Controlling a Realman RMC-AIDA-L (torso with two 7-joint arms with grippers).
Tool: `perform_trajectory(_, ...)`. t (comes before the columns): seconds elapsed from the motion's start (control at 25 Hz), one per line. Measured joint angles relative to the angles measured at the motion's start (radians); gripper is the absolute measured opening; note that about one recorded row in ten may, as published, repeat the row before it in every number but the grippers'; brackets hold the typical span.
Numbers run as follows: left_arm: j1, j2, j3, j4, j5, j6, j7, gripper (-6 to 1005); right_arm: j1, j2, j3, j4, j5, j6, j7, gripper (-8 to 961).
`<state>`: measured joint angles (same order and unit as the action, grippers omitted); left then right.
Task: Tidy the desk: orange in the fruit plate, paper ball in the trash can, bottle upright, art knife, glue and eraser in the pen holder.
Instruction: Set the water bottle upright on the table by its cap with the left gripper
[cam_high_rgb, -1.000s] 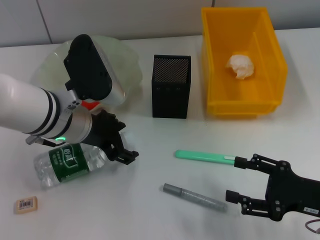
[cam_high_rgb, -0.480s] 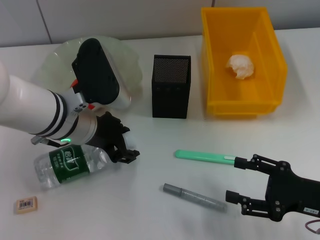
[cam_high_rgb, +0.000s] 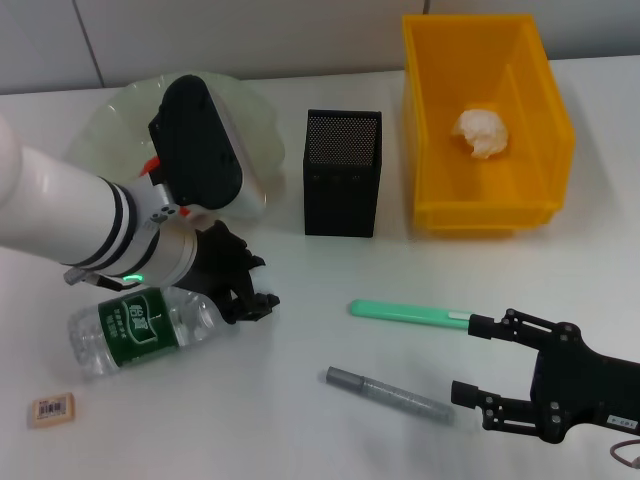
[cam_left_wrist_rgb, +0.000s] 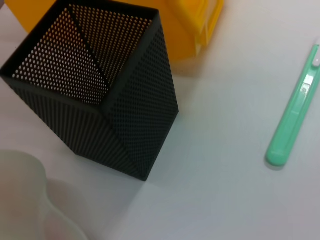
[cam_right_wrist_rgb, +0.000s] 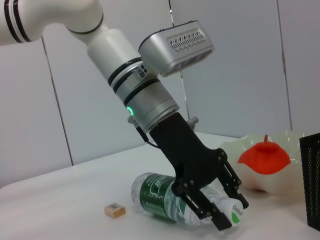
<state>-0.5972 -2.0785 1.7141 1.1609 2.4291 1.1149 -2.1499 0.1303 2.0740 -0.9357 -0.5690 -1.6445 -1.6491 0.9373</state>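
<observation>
Now left tool (cam_high_rgb: 243, 295) closing astride lying bottle's (cam_high_rgb: 140, 328) cap end, no grip.

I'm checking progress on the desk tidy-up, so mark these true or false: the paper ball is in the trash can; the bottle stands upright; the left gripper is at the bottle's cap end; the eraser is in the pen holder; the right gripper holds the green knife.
1. The paper ball is in the trash can. True.
2. The bottle stands upright. False: it lies on its side.
3. The left gripper is at the bottle's cap end. True.
4. The eraser is in the pen holder. False: it lies on the table.
5. The right gripper holds the green knife. False: it is open, holding nothing.
</observation>
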Motion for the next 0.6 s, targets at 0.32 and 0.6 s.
perform_trajectory(0.32, 0.015, 0.001, -0.033, 0.066, -0.023, 0.029, -0.012, 425, -0.002, 0.0, 0.0, 0.0, 0.0, -0.003, 0.0, 792)
perform_trajectory(0.6, 0.075, 0.009, -0.178, 0.162, -0.081, 0.106, 0.001, 425, -0.003, 0.0, 0.0, 0.0, 0.0, -0.009, 0.001, 791)
